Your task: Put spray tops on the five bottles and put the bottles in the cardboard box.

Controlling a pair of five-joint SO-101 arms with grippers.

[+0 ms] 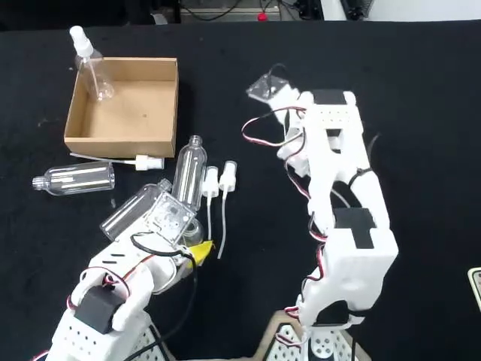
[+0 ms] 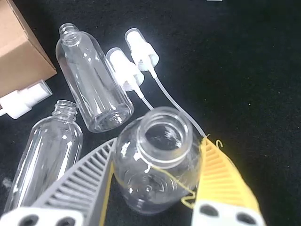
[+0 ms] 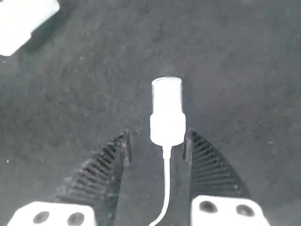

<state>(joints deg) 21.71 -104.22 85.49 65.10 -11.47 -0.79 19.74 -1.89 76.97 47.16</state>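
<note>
A clear, capless bottle [image 2: 160, 162] sits clamped in our left gripper's [image 2: 159, 141] jaws; spare bottles [image 2: 94, 82] [image 2: 44, 160] and loose tops [image 2: 123, 69] [image 2: 142, 51] lie just beyond. Our right gripper's [image 3: 157, 135] jaws stand narrowly parted around a white top [image 3: 166, 113].

capped btl [image 1: 93, 74] in box [image 1: 120, 141], tops [image 1: 211, 180] nearby

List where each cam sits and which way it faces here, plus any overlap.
High view: fixed above the table, looking down; left arm and right arm enter from the near edge.
Left wrist view: on the left arm, looking along the left gripper, shut on an uncapped bottle.
Right wrist view: on the right arm, looking past the open right gripper at a spray top between its fingers.
Shared: high and left wrist views both show the cardboard box and three loose spray tops.
</note>
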